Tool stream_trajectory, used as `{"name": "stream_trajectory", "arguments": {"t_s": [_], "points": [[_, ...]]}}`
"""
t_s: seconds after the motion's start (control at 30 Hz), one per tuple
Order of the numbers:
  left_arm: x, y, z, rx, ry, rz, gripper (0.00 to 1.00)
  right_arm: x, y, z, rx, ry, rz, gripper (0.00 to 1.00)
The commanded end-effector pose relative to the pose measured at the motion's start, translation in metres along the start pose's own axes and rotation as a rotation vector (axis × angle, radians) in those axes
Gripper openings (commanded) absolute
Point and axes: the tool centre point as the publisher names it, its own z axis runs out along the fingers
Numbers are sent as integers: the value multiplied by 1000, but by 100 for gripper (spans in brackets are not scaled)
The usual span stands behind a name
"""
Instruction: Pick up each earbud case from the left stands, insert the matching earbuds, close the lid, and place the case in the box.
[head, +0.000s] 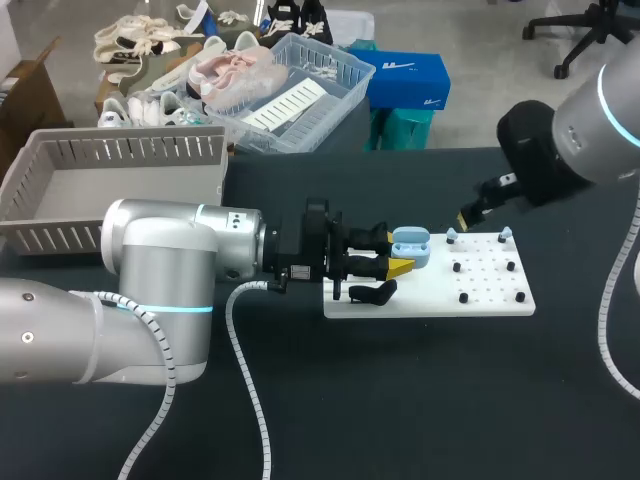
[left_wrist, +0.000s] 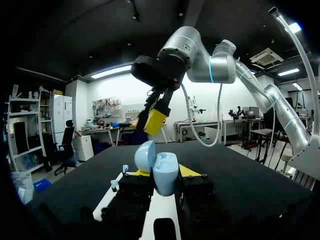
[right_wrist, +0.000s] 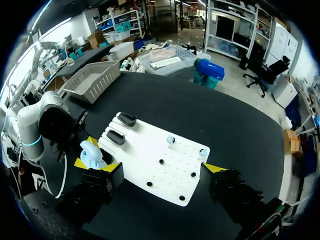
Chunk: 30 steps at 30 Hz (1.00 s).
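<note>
A light blue earbud case (head: 411, 247) with its lid open sits between the yellow-tipped fingers of my left gripper (head: 393, 253), which is shut on it at the left end of the white board (head: 430, 295). In the left wrist view the case (left_wrist: 165, 173) stands upright in that gripper (left_wrist: 162, 176). Two small blue earbuds (head: 452, 236) (head: 505, 232) sit on pegs at the board's far edge. My right gripper (head: 485, 204) hangs open above the board's far side. From the right wrist, its gripper (right_wrist: 155, 169) spreads wide over the board (right_wrist: 165, 160), the earbuds (right_wrist: 170, 139) (right_wrist: 203, 151) ahead of it.
Three black stands (head: 371, 293) (right_wrist: 116, 136) sit at the board's left end. Several black pegs (head: 464, 297) dot the board. A grey slatted box (head: 110, 185) rests at the table's back left. My right arm's gripper (left_wrist: 156, 120) hovers just ahead of the held case.
</note>
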Motion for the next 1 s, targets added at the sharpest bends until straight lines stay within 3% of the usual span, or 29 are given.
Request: {"name": "stream_trajectory", "arguments": {"t_s": [0.03, 0.37, 0.57, 0.63, 0.8, 0.93, 1.0], "points": [[1, 0, 0, -1, -3, 1, 0, 13, -10, 1, 190, 4, 7, 100], [1, 0, 0, -1, -3, 1, 0, 21, -36, 23, 275, 84, 7, 100], [1, 0, 0, -1, -3, 1, 0, 18, -46, 39, 279, 113, 7, 100], [1, 0, 0, -1, -3, 1, 0, 17, -49, 44, 262, 126, 17, 85], [1, 0, 0, -1, -3, 1, 0, 15, -58, 58, 253, 150, 28, 84], [1, 0, 0, -1, -3, 1, 0, 14, -62, 66, 253, 168, 24, 70], [1, 0, 0, -1, -3, 1, 0, 13, -63, 69, 253, 175, 22, 69]]}}
